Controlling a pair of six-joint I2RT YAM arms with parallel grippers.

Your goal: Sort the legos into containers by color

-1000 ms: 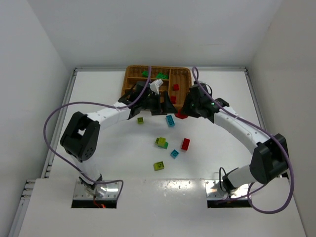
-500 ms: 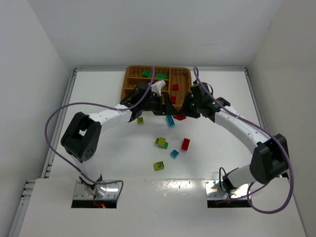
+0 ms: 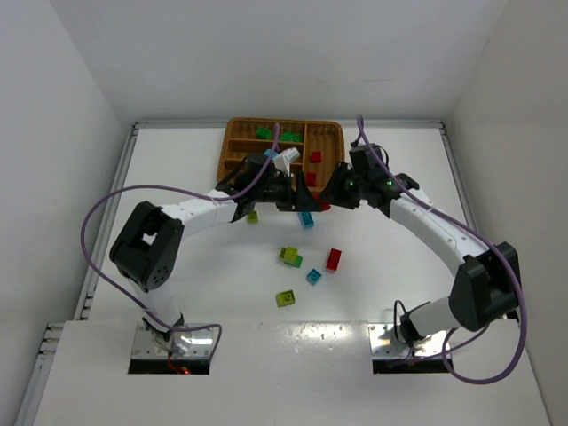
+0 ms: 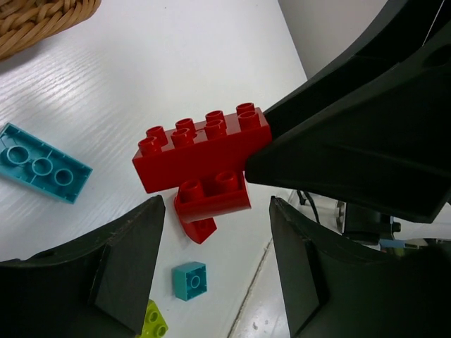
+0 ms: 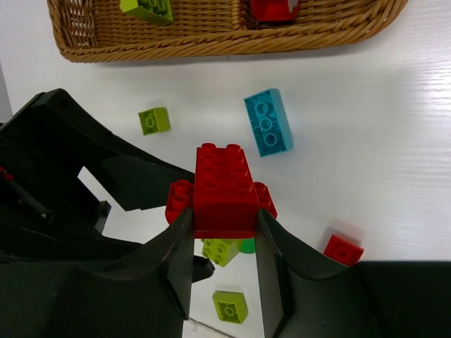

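Right gripper: the jaws are clamped on the two long sides of the red lego clump and hold it raised above the table. The clump consists of a two-by-four studded brick on top and an equally long red brick fixed crosswise beneath it; in the right wrist view, the ends of the lower brick project past both sides. Left gripper: the jaws stand apart, one finger on each side of the lower red brick. A narrow gap shows at both faces, so no contact is visible. Arm pose: both arms reach forward from their bases and bend inward. The two wrists face each other just in front of the near rim of the wicker tray, with the clump between them, outside the tray. A purple cable loops along each arm. Materials: the bricks are glossy hard plastic with round studs. The tray is brown woven wicker with a braided rim and woven partitions. The table is white, glossy and faintly streaked. The gripper fingers are matte black and wedge-shaped. Tray contents: green bricks in the far compartments and a red brick in a right-hand one. Loose on the table are a cyan brick, a small yellow-green brick and a small red brick.
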